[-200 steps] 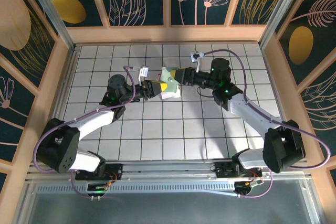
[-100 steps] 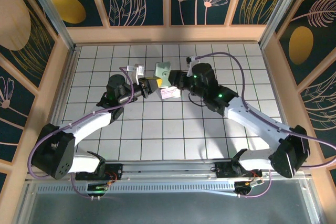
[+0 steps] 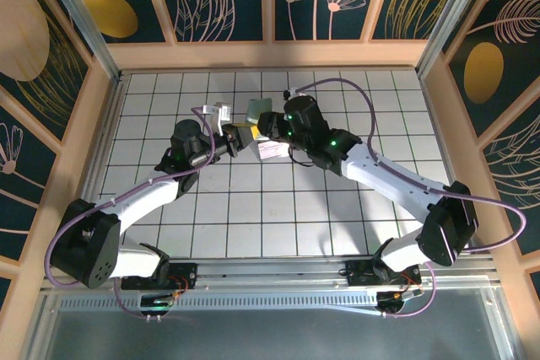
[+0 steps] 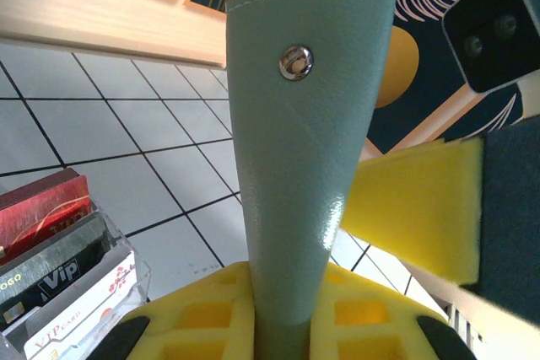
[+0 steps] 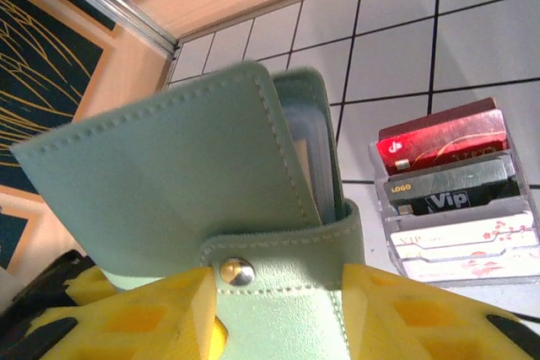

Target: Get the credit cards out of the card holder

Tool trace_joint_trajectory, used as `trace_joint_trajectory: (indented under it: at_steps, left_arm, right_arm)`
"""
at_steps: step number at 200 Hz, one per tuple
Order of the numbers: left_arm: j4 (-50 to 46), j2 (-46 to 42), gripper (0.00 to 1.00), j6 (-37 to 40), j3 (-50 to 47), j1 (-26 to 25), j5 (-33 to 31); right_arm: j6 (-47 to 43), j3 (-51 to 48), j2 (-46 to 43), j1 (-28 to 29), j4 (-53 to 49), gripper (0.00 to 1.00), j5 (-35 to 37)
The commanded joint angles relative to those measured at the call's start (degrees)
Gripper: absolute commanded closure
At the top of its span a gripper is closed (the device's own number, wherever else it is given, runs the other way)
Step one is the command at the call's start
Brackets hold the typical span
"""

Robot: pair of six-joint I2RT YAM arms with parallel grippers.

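Card holder (image 3: 258,110) is up off the table (image 3: 337,208), upper centre of top view, held between both arms. Left end effector (image 3: 247,134) is closed narrow on its lower end; left wrist view shows the green leather pinched between the yellow pads (image 4: 354,314). Right end effector (image 3: 265,122) stands part-open w/ the snap tab (image 5: 278,292) lying between its pads, but can't tell if it really pinches it. Credit cards (image 5: 302,158): just a pale edge in the clear sleeves inside the half-open fold, so prob none out yet

Step in hand, I'd judge: spread the covers so a card edge can be reached. To do it well:
- left holds firm & low, no twisting
- right goes for the card edge at the sleeve mouth
- pull along the sleeve, not across it
- thin slick plastic, so shallow pinch, slow

Around: clear rack (image 3: 272,150) w/ red, dark VIP & white cards stands on the table just below the holder in top view; it's lower left in left wrist view, right side in right wrist view. Near enough to get knocked if either arm dips. Wood walls (image 3: 270,55) well apart, no issue
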Motion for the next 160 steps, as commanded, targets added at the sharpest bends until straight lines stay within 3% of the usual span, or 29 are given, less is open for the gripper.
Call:
trace_joint_trajectory:
  at_steps: [1, 89, 160]
  left_arm:
    - [2.13, -1.8, 1.0, 1.89, 0.37, -0.09, 2.16]
    - [2.74, -1.52, 1.0, 1.96, 1.02, -0.16, 3.35]
    - [5.68, -3.35, 1.0, 1.22, 0.35, -0.16, 1.95]
  right_arm:
    - [0.62, 3.13, 1.22, 0.31, -1.37, 0.53, 3.58]
    - [-0.74, 6.61, 5.88, 0.32, -3.87, 0.43, 1.67]
    - [-0.11, 5.82, 7.54, -0.51, -6.72, 0.62, 2.4]
